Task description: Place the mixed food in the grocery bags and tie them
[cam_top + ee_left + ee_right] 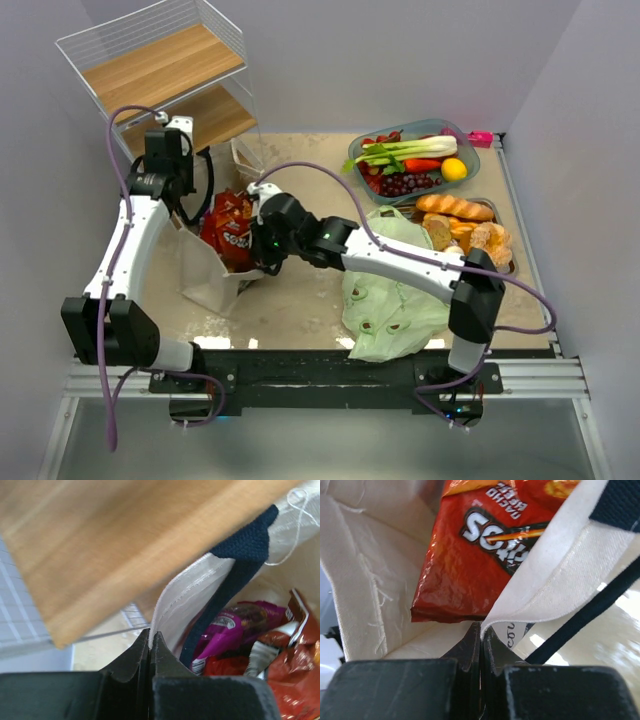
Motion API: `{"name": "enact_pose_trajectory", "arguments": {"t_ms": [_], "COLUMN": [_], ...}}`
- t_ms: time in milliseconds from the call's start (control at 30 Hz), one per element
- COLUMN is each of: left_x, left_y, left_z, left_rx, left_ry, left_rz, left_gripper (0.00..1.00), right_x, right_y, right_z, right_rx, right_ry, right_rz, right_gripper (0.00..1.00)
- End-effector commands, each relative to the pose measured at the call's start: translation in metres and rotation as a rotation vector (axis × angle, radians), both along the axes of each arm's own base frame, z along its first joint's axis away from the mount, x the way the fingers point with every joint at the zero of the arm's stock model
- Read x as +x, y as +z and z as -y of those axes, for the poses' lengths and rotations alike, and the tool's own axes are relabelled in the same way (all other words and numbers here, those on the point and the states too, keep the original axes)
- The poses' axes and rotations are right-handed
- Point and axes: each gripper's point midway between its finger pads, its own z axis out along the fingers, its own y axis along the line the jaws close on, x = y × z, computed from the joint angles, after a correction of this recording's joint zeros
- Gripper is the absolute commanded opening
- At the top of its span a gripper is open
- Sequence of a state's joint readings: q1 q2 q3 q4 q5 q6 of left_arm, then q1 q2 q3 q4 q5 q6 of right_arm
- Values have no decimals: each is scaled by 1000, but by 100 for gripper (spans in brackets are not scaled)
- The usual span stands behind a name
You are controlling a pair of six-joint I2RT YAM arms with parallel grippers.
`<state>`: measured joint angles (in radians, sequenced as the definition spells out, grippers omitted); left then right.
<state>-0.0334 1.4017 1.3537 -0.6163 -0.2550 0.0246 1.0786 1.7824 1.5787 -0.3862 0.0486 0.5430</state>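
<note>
Pale walls close in a beige desk (300,290), with a wire shelf (160,65) of wooden boards standing at its far left corner. Just in front of the shelf sits the canvas tote (205,275), its mouth facing up and a red snack packet (232,225) showing inside it. The left fingers (145,640) are clenched on the tote's pale stitched rim on the shelf side, where a dark handle strap (245,555) is sewn on. That wrist view also shows a purple packet (225,630) lying in the tote beside the red one. The right fingers (474,635) are clenched on the opposite rim of the tote, next to another run of dark strap, with the red packet lying against the inner wall just beyond them. A pale-green bag (390,300) with small dark prints lies crumpled on the desk under the right arm, near the front edge. At the far right, a clear tub (470,145) holds a leek (405,150), a red pepper (420,165), a lemon (454,168) and grapes (405,183). Just in front of it, a tray (490,205) carries bread (455,207) and doughnuts (492,240).
</note>
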Motion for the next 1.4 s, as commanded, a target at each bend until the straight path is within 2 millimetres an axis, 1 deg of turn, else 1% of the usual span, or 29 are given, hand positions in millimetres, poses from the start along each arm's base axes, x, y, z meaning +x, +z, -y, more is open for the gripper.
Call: {"name": "enact_pose_trajectory", "arguments": {"t_ms": [0, 67, 133, 167, 233, 267, 300, 367, 433, 467, 500, 533, 567, 633, 667, 733, 767, 800, 867, 900, 967, 1000, 1033, 1100, 1133, 1233, 1267, 1300, 1367], "left_x": [25, 30, 34, 35, 34, 34, 34, 31, 22, 21, 13, 10, 7, -4, -9, -17, -27, -28, -38, -36, -34, -29, -27, -28, -30, -35, -37, -39, -46], "left_y": [60, 65, 64, 68, 68, 68, 72, 83, 94, 104, 118, 121, 130, 149, 156, 177, 183, 183, 193, 185, 174, 160, 147, 140, 124, 104, 107, 95, 96], "left_z": [-22, -19, -17, -13, -11, -7, -4, 10, 19, 29, 36, 42, 54, 70, 94, 129, 163, 184, 224, 237, 258, 268, 273, 288, 292, 294, 292, 292, 297], "left_rx": [65, 57, 46, 39, 30, 17, 9, -30, -46, -72, -92, -114, -139, -148, -146, -126, -142, -167, -224, -229, -231, -241, -251, -298, -307, -313, -316, -347, -384], "left_ry": [54, 36, 22, 7, -4, -25, -41, -111, -162, -210, -236, -262, -312, -359, -402, -485, -549, -591, -685, -701, -735, -749, -763, -815, -842, -860, -858, -843, -870], "left_rz": [182, 199, 196, 202, 198, 199, 217, 269, 316, 359, 406, 424, 458, 510, 533, 575, 579, 570, 593, 577, 566, 536, 511, 524, 497, 466, 490, 463, 467], "left_gripper": [0, 0, 2, 10, 26, 38, 46, 67, 74, 77, 78, 79, 81, 82, 82, 82, 82, 82, 82, 82, 83, 83, 83, 84, 85, 86, 87, 88, 89], "right_x": [-23, -22, -19, -17, -16, -15, -16, -16, -12, -13, -11, -5, -3, 0, 7, 13, 30, 28, 34, 29, 17, 12, 6, -3, -10, -23, -31, -34, -37], "right_y": [49, 54, 46, 53, 51, 55, 56, 68, 75, 92, 93, 91, 114, 112, 135, 118, 113, 111, 74, 73, 38, 30, 9, -13, -32, -58, -63, -71, -93], "right_z": [-58, -70, -79, -83, -85, -84, -82, -72, -57, -42, -30, -13, 7, 39, 67, 103, 131, 158, 205, 224, 248, 255, 262, 263, 263, 246, 234, 228, 225], "right_rx": [204, 238, 239, 254, 239, 236, 227, 221, 183, 191, 161, 122, 142, 99, 126, 58, 28, 0, -108, -116, -208, -223, -261, -295, -323, -370, -377, -392, -471], "right_ry": [90, 97, 96, 96, 100, 107, 109, 109, 92, 74, 50, 4, -32, -83, -139, -191, -266, -306, -407, -446, -482, -499, -517, -506, -502, -473, -436, -437, -445], "right_rz": [-7, -9, -17, -9, -10, 6, 10, 45, 97, 127, 143, 179, 214, 225, 255, 227, 215, 204, 155, 158, 99, 80, 40, -16, -61, -98, -95, -113, -143], "right_gripper": [0, 0, 0, 0, 13, 24, 58, 85, 91, 93, 94, 94, 96, 97, 99, 99, 99, 99, 99, 99, 99, 99, 99, 97, 97, 96, 97, 98, 99]}}
